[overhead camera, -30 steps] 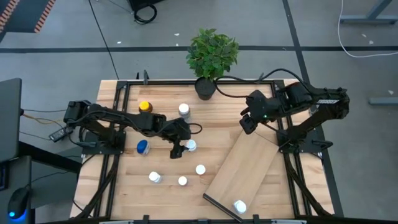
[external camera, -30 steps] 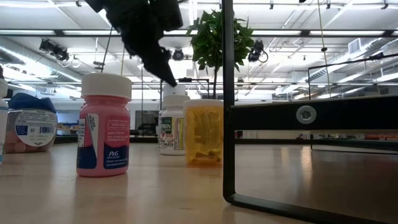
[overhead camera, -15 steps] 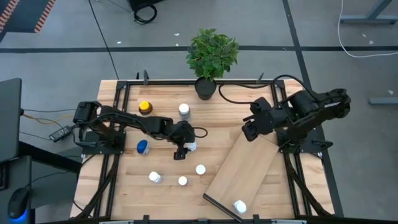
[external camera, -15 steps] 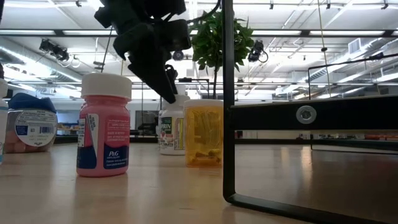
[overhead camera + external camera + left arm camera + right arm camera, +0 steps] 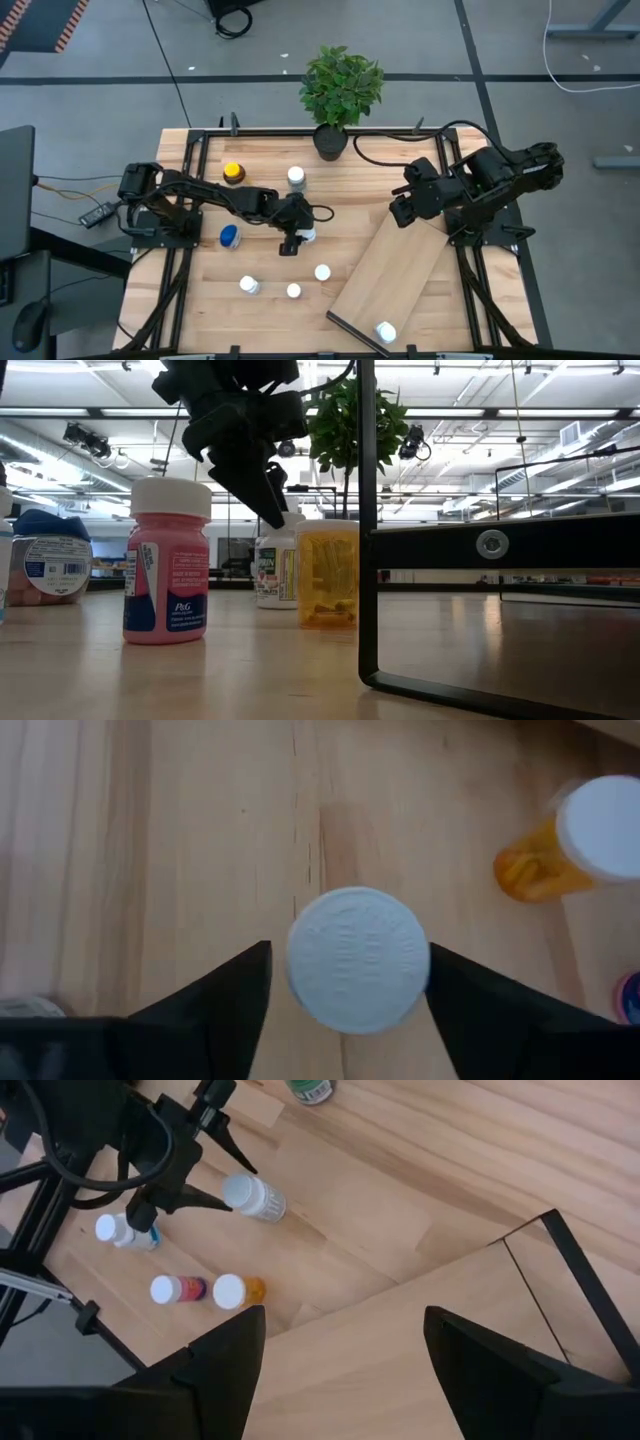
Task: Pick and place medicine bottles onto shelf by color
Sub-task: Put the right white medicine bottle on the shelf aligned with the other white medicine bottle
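My left gripper [image 5: 297, 240] is open at the table's middle. In the left wrist view, its fingers stand on either side of a white-capped bottle's cap [image 5: 358, 960]. That bottle [image 5: 307, 235] stands upright on the table. The low view shows this gripper [image 5: 262, 485] coming down from above. My right gripper [image 5: 400, 208] is open and hovers over the far end of the shelf [image 5: 392, 268], a light-wood board lying slantwise on the table's right half. One white-capped bottle [image 5: 385, 331] stands on the shelf's near end.
Other bottles stand around: yellow-capped amber [image 5: 232, 173], white [image 5: 296, 177], blue-capped [image 5: 229, 236], and three white-capped ones [image 5: 248, 285], [image 5: 293, 291], [image 5: 322, 272]. A potted plant [image 5: 341, 88] sits at the far edge. The shelf's dark frame [image 5: 366, 540] stands near the low camera.
My left gripper has moved a little toward the table's right and come down, so that its fingers now stand around the white-capped bottle. My right gripper has drawn slightly back toward the near right. For the last half second it has kept still, while my left gripper has begun to close.
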